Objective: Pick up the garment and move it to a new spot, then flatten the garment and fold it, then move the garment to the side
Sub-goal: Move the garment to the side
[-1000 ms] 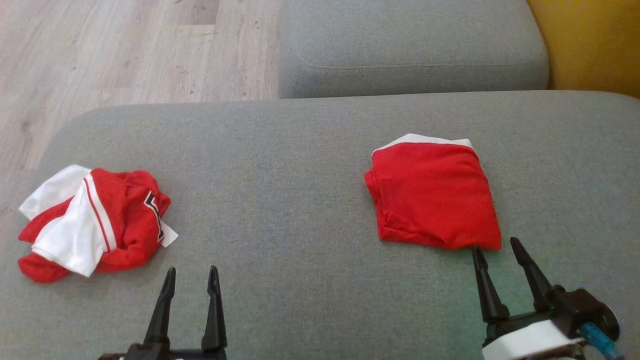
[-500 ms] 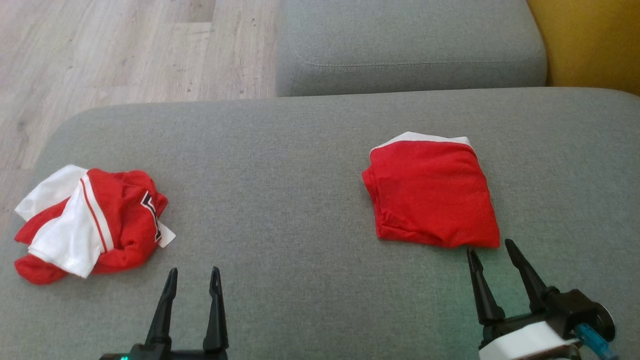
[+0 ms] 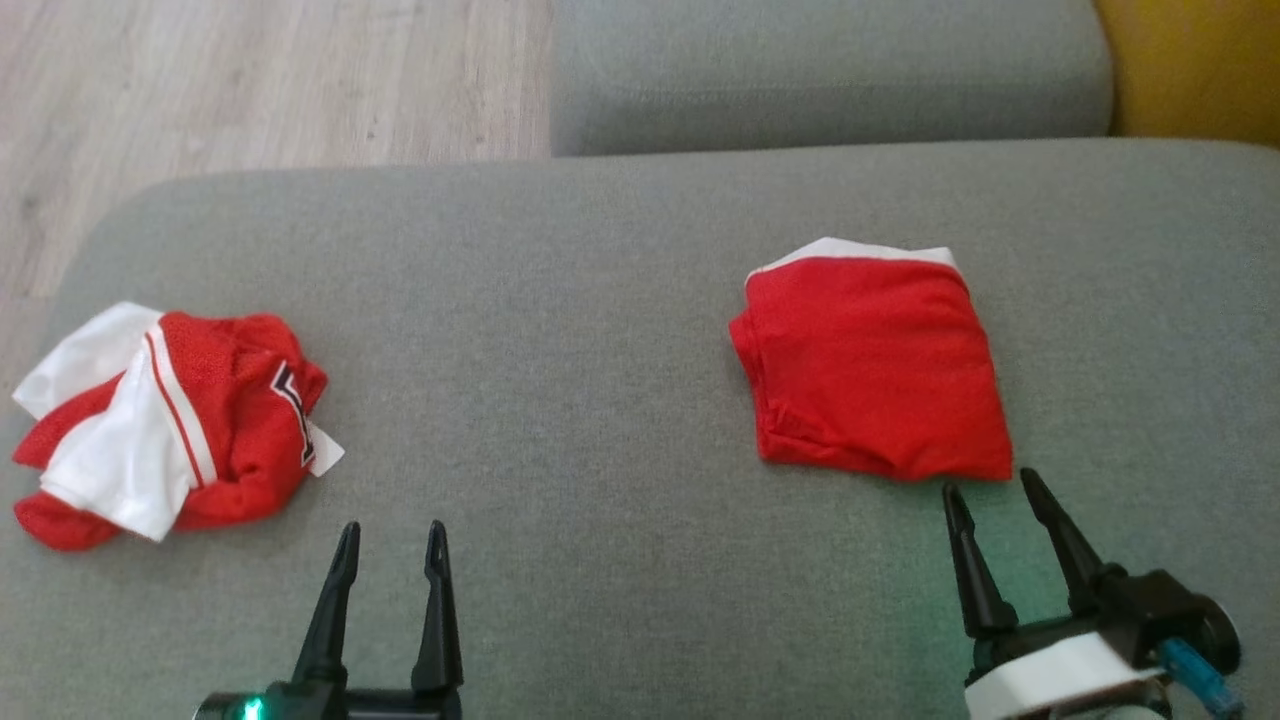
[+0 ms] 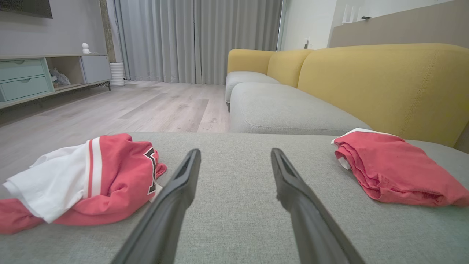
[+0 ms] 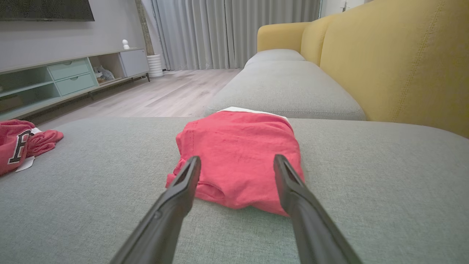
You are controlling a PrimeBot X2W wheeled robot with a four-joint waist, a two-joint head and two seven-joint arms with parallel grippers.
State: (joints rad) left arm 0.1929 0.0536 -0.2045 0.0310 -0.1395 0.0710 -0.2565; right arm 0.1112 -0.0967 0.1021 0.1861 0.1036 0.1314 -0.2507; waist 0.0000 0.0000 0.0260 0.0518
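A folded red garment (image 3: 875, 365) with a white edge at its far side lies flat on the grey sofa seat (image 3: 600, 330), to the right. My right gripper (image 3: 988, 482) is open just short of its near right corner, touching nothing; in the right wrist view the folded garment (image 5: 238, 157) lies beyond the open right gripper (image 5: 237, 157). A crumpled red and white garment (image 3: 165, 425) with a dark letter lies at the seat's left end. My left gripper (image 3: 392, 527) stands open and holds nothing, to the right of the crumpled garment (image 4: 84, 176), with the left gripper (image 4: 235, 151) over bare seat.
The seat's left edge drops to a wooden floor (image 3: 250, 80). A second grey cushion (image 3: 820, 70) lies beyond, with a yellow backrest (image 4: 384, 84) along the right. A low TV cabinet (image 5: 55, 79) and curtains (image 4: 198, 40) stand across the room.
The whole head picture has shifted, so the camera moved. A small gap now shows between my right fingertips and the folded garment's near edge. Both garments lie as before.
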